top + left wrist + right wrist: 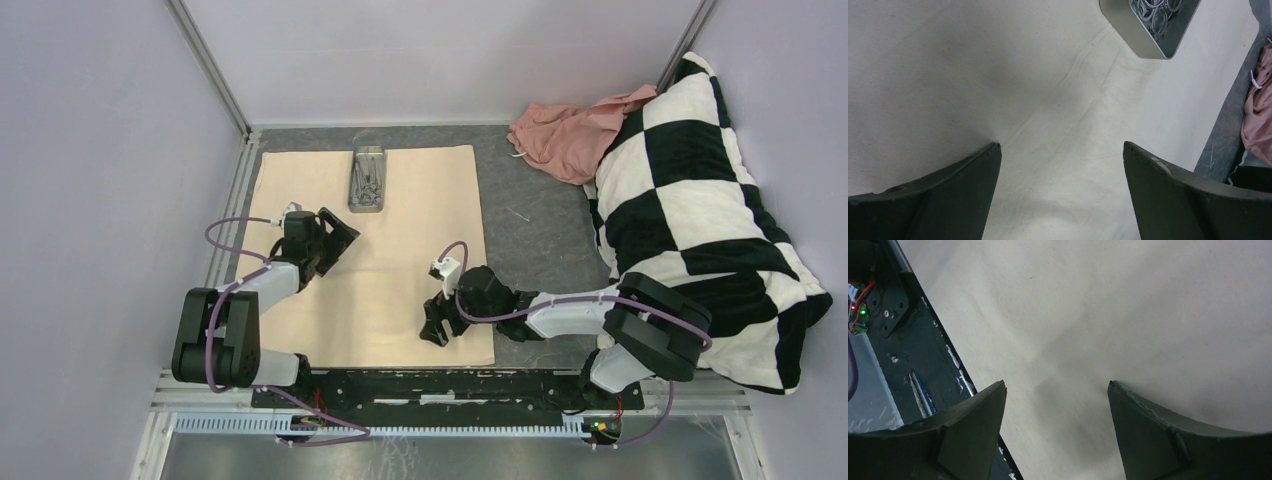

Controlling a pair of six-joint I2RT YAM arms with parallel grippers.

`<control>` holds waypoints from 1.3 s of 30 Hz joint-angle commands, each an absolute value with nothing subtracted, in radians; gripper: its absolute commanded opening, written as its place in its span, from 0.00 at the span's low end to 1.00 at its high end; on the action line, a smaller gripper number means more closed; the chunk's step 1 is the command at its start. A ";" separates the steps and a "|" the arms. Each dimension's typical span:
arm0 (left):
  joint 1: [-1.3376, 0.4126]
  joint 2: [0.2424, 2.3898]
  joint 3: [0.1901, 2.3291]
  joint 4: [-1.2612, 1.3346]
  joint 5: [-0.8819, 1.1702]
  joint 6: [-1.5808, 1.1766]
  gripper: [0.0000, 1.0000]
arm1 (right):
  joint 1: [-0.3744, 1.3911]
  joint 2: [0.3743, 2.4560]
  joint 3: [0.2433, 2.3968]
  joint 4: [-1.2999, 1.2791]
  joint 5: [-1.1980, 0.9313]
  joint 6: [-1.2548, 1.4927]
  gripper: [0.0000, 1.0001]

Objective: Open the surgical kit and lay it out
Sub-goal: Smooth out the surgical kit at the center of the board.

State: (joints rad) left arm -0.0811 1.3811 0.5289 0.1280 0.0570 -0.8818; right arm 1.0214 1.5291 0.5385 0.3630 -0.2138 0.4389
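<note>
The kit's beige cloth wrap (400,230) lies spread flat on the table. Near its far edge stands the small steel tray (367,180), holding several silver ring-handled instruments (1158,12). My left gripper (338,242) hovers over the cloth's left part, just short of the tray (1153,35), open with only cloth (1048,100) between its fingers. My right gripper (437,325) is low over the cloth's near right corner, open and empty. In the right wrist view the cloth (1123,315) fills the frame, its near edge beside the black base rail (923,350).
A crumpled pink cloth (565,130) and a black-and-white checked pillow (690,210) lie at the right. Bare grey table (540,230) runs between the wrap and the pillow. Walls close in the left, back and right.
</note>
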 commanded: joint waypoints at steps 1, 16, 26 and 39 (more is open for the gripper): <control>-0.080 1.369 0.528 0.062 -0.027 -0.872 0.98 | 1.025 1.485 0.474 0.253 -0.132 0.441 0.82; -0.154 1.201 0.584 -0.004 0.105 -0.852 0.99 | 1.025 1.360 0.575 0.060 -0.007 0.346 0.84; -0.176 1.229 0.497 0.063 0.139 -0.875 0.99 | 1.028 1.285 0.504 -0.049 0.091 0.352 0.82; -0.176 1.081 0.621 -0.161 -0.038 -0.737 1.00 | 1.137 1.236 0.563 -0.308 0.295 0.326 0.81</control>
